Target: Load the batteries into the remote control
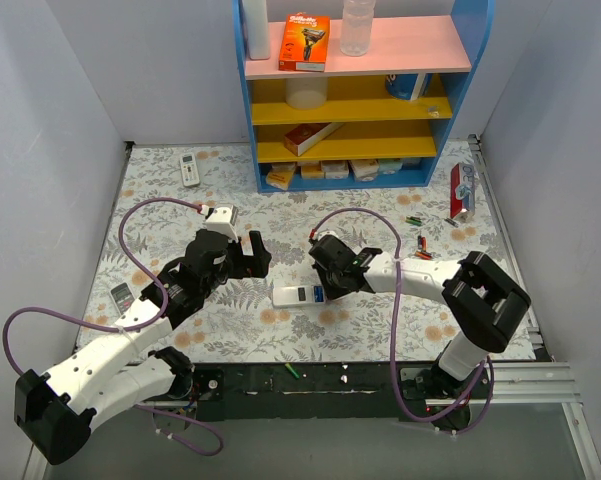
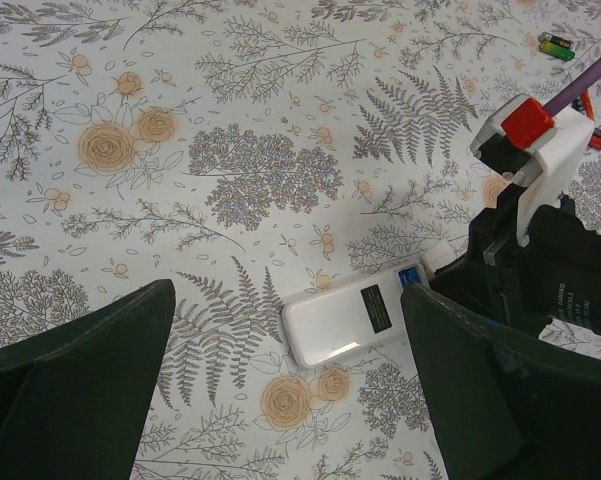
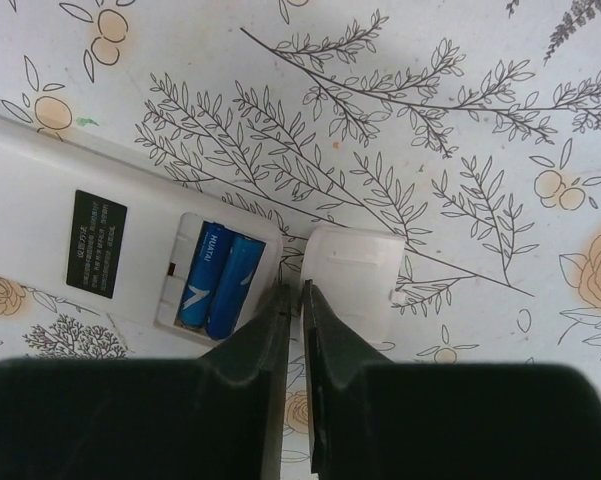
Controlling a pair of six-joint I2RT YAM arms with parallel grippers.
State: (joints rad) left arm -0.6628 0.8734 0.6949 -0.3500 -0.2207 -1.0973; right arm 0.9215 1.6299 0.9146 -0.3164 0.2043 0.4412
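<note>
The remote control [image 3: 90,235] lies back-up on the floral tablecloth, its white back showing in the middle of the top view [image 1: 296,295]. Its battery recess is uncovered, and two blue batteries [image 3: 220,278] lie side by side in it. The loose white battery cover [image 3: 352,268] lies on the cloth just off the remote's end. My right gripper [image 3: 292,292] is shut to a thin slit with the cover's near edge in it, its tips down beside the remote's end. My left gripper [image 2: 290,400] hangs wide open just left of the remote [image 2: 365,320]. More batteries [image 1: 418,235] lie loose at the right.
A blue and yellow shelf unit [image 1: 350,100] stands at the back. An all-white remote with a screen [image 1: 189,168] lies back left, a grey one [image 1: 123,297] by my left arm. A red package [image 1: 462,188] stands at the right. One green battery [image 1: 292,371] lies on the black rail.
</note>
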